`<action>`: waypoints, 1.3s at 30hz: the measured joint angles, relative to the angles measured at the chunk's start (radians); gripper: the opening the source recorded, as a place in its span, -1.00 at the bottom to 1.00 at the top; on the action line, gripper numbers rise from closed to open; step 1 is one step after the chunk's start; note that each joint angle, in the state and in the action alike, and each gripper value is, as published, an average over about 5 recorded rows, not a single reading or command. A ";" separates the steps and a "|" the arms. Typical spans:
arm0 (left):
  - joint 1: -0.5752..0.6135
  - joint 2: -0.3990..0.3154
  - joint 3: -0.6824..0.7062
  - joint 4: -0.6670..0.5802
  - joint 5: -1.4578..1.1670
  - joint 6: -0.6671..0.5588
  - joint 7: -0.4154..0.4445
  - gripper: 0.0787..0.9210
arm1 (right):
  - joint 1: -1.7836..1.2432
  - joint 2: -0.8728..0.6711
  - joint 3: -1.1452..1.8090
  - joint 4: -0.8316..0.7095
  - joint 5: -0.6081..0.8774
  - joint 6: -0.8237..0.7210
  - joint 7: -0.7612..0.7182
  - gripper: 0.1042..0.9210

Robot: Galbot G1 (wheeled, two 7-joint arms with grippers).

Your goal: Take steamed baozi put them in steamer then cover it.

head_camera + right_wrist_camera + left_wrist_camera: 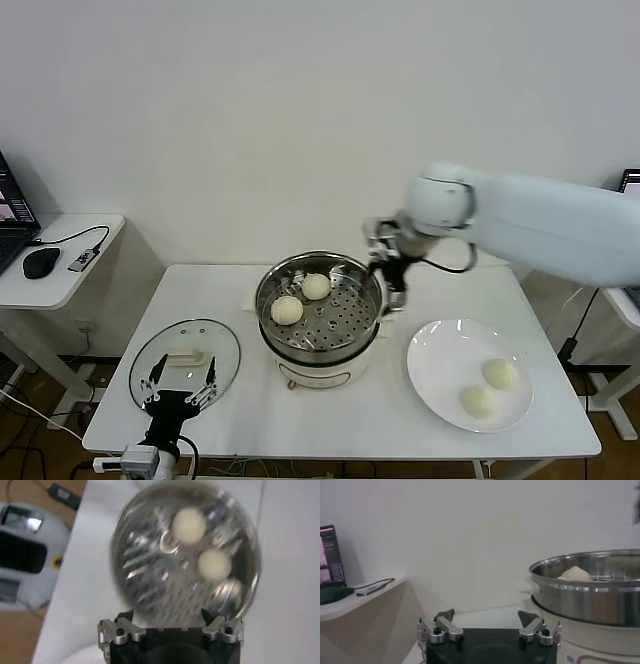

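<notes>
Two steamed baozi (pixel 301 298) lay on the perforated tray inside the steamer (pixel 320 355), which stood mid-table on its white base, while two more baozi (pixel 491 387) sat on the white plate (pixel 435 370) to the robot's right of it. The right gripper (pixel 388 268) hung over the steamer's far right rim with its jaws spread wide and nothing between them. The left gripper (pixel 181 391) waited at the table's near left edge, jaws wide and empty, well above the glass lid (pixel 186 359) lying flat on the white table (pixel 300 415).
</notes>
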 measured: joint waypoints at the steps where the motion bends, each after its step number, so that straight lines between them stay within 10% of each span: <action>1: 0.001 -0.001 0.000 0.000 0.001 0.000 0.000 0.77 | -0.005 -0.031 -0.001 0.014 -0.021 0.014 -0.006 0.76; 18: 0.004 -0.016 0.003 0.013 0.021 -0.002 0.000 0.77 | -0.386 -0.358 0.179 0.109 -0.327 0.136 0.017 0.76; 39: 0.008 -0.027 -0.001 0.017 0.027 -0.002 -0.001 0.77 | -0.893 -0.332 0.538 -0.002 -0.508 0.189 0.097 0.76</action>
